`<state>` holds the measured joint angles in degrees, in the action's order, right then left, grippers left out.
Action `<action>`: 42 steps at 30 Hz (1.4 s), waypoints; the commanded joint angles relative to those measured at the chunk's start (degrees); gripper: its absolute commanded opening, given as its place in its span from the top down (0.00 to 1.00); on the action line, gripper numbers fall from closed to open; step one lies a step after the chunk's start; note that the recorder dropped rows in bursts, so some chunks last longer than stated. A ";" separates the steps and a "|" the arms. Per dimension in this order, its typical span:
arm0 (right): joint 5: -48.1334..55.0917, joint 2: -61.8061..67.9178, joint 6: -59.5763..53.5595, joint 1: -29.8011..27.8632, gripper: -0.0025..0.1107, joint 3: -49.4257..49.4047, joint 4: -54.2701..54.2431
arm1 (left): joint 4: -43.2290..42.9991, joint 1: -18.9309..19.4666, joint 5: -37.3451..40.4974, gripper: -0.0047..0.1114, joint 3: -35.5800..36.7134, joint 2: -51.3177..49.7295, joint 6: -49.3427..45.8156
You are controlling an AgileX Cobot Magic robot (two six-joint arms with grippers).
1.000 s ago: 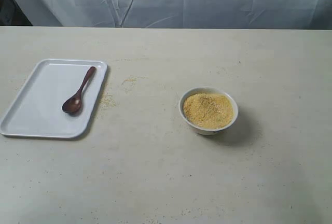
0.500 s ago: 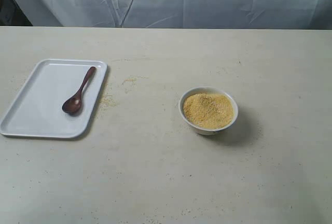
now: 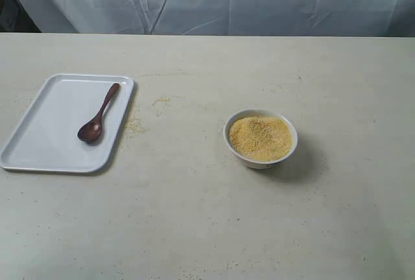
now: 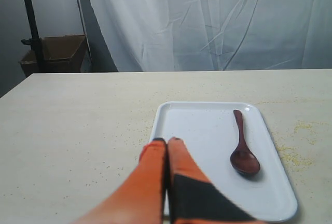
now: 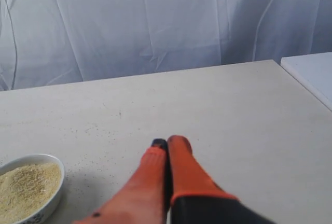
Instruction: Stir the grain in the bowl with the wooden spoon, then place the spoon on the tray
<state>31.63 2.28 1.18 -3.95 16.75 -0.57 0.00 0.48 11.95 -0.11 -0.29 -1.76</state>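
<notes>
Wooden spoon (image 3: 97,116), dark and smooth, lies on the flat white tray (image 3: 45,137). The round ceramic bowl (image 3: 259,158) of sandy grain (image 3: 260,137) stands well apart from the tray. Left gripper (image 4: 166,142) and right gripper (image 5: 167,142) have their jaws pressed together, empty.

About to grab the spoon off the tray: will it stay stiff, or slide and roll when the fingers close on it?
Likely stiff: the wooden spoon looks like one solid carved piece. Its slim, rounded handle lies flat on the smooth white tray, so it may skid or twist under a nudge. It is probably light for its size.
</notes>
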 commanded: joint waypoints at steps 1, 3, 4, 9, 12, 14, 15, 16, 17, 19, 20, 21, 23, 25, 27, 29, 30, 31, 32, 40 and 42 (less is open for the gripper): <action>-2.09 -2.28 -0.07 -0.01 0.99 -5.75 -0.12 | 0.00 0.00 -0.44 0.96 0.11 0.29 0.14; -10.59 -2.28 -0.07 -0.11 0.99 -8.83 -0.41 | 0.00 0.00 -0.44 0.96 0.11 0.29 0.14; -14.27 -2.28 -0.07 -0.11 0.99 -10.36 -0.70 | 0.00 0.00 -0.44 0.96 0.11 0.29 0.14; -20.13 -2.28 -0.07 -0.11 0.99 -16.68 -1.27 | 0.00 0.00 -0.44 0.96 0.11 0.29 0.14; -16.61 -2.28 -0.07 -0.11 0.99 -16.75 -1.27 | 0.00 0.00 -0.44 0.96 0.11 0.29 0.14; -13.99 -2.28 -0.07 -0.11 0.99 -16.75 -1.27 | 0.00 0.00 -0.44 0.96 0.11 0.29 0.14; -14.12 -2.28 -0.07 -0.11 0.99 -16.75 -1.27 | 0.00 0.00 -0.44 0.96 0.11 0.29 0.14; -14.12 -2.28 -0.07 -0.11 0.99 -16.75 -1.27 | 0.00 0.00 -0.44 0.96 0.11 0.29 0.14; -14.12 -2.28 -0.07 -0.11 0.99 -16.75 -1.27 | 0.00 0.00 -0.44 0.96 0.11 0.29 0.14; -14.12 -2.28 -0.07 -0.11 0.99 -16.75 -1.27 | 0.00 0.00 -0.44 0.96 0.11 0.29 0.14; -14.12 -2.28 -0.07 -0.11 0.99 -16.75 -1.27 | 0.00 0.00 -0.44 0.96 0.11 0.29 0.14; -14.12 -2.28 -0.07 -0.11 0.99 -16.75 -1.27 | 0.00 0.00 -0.44 0.96 0.11 0.29 0.14; -14.12 -2.28 -0.07 -0.11 0.99 -16.75 -1.27 | 0.00 0.00 -0.44 0.96 0.11 0.29 0.14; -14.12 -2.28 -0.07 -0.11 0.99 -16.75 -1.27 | 0.00 0.00 -0.44 0.96 0.11 0.29 0.14; -14.12 -2.28 -0.07 -0.11 0.99 -16.75 -1.39 | 0.00 0.00 -0.44 0.96 0.11 0.29 0.14; -14.12 -2.28 -0.07 -0.11 0.99 -16.75 -1.39 | 0.00 0.00 -0.44 0.96 0.11 0.29 0.14; -14.12 -2.28 -0.07 -0.11 0.99 -16.75 -1.39 | 0.00 0.00 -0.44 0.96 0.11 0.29 0.14; -14.12 -2.28 -0.07 -0.11 0.99 -16.75 -1.39 | 0.00 0.00 -0.44 0.96 0.11 0.29 0.14; -14.12 -2.28 -0.07 -0.11 0.99 -16.75 -1.39 | 0.00 0.00 -0.44 0.96 0.11 0.29 0.14; -14.12 -2.28 -0.07 -0.11 0.99 -16.75 -1.24 | 0.00 0.00 -0.44 0.96 0.11 0.29 0.14; -14.12 -2.28 -0.07 -0.11 0.99 -16.75 -1.24 | 0.00 0.00 -0.44 0.96 0.11 0.29 0.14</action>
<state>17.96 0.39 1.18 -3.95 0.23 -1.80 0.00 0.48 11.95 -0.11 -0.29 -1.76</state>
